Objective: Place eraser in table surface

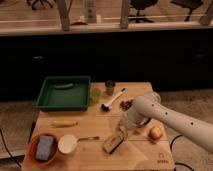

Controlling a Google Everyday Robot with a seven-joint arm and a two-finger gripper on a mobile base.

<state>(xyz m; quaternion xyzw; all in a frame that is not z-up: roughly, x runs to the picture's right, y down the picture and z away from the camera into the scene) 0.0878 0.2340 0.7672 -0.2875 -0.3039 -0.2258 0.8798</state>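
The eraser (114,143), a tan block with a dark face, lies tilted at the front middle of the light wooden table surface (90,126). Its lower end is on or just above the planks. My gripper (122,132) hangs from the white arm (165,116) that reaches in from the right. It is shut on the eraser's upper right end.
A green tray (50,102) stands back left, with a green cup (95,94), a dark cup (110,87) and a white-handled black brush (114,99) beside it. A banana (64,123), a white bowl (67,143) and an orange bowl holding a blue-grey sponge (44,147) lie left. A round onion (156,132) is right of the eraser.
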